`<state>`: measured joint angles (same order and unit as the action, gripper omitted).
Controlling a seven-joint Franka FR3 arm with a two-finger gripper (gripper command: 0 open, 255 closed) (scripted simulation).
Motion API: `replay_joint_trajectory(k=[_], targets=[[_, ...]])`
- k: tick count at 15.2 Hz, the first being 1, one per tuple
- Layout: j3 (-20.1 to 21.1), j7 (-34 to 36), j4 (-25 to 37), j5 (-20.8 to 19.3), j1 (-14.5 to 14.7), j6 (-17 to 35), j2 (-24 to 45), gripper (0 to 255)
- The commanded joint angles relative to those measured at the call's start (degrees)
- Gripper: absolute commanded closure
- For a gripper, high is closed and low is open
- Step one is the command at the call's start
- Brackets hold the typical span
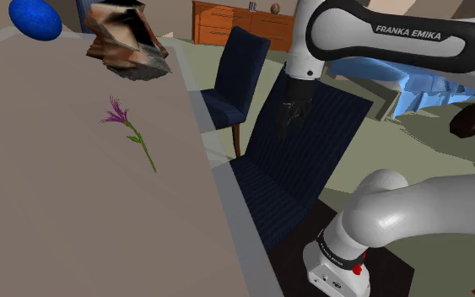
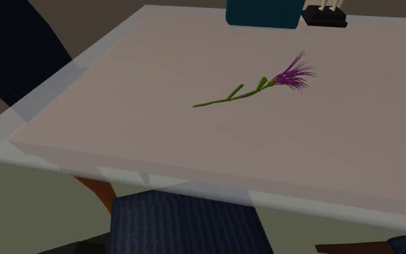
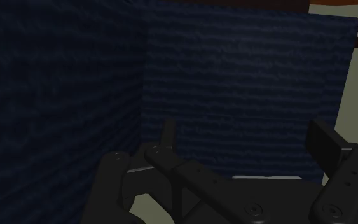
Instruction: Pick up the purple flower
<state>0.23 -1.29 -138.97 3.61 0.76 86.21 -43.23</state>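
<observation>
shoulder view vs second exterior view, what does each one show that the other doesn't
Shoulder view's own: the white Franka arm, its black end effector off to the table's side, a blue rounded object, a brown crumpled lump and a wooden dresser. Second exterior view's own: a teal block and a black item with pale prongs at the table's far edge. Shared: the purple flower with a green stem lying on the beige tabletop, and navy upholstered chairs beside it.
</observation>
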Motion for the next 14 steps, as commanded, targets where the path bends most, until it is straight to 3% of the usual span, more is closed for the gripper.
replay_joint_trajectory(k=[1,8,14], targets=[[0.0,0.0,0.0,0.0,0.0,0.0,0.0,0],[6.4,5.2,7.2,2.7,2.6,6.7,11.8,0],[11.4,9.9,15.8,2.5,4.2,10.7,22.7,0]])
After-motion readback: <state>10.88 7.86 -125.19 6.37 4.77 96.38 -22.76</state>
